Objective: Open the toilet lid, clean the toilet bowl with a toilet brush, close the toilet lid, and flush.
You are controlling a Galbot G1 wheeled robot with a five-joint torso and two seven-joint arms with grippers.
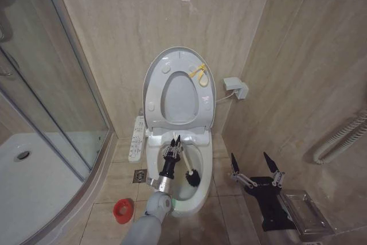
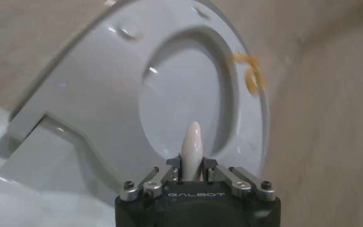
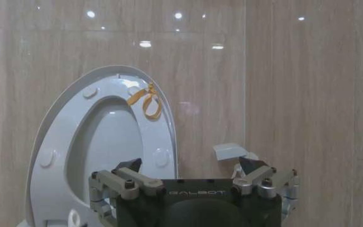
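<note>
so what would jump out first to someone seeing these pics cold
The raised toilet lid stands upright against the back wall, a yellow strap at its edge. Below it, the left gripper is shut on the toilet brush, whose dark head sits down inside the toilet bowl. The right gripper hangs open to the right of the bowl, and a red holder cup stands on the floor tiles to its left.

The toilet lid (image 1: 156, 82) looks like glossy white plastic, and the toilet bowl (image 1: 200, 167) like smooth glazed ceramic. At the lid's 1 o'clock edge hangs a yellow strap (image 1: 198, 73), seemingly of cloth. Polished beige wall tiles (image 3: 282, 71) mirror the lamps.
</note>
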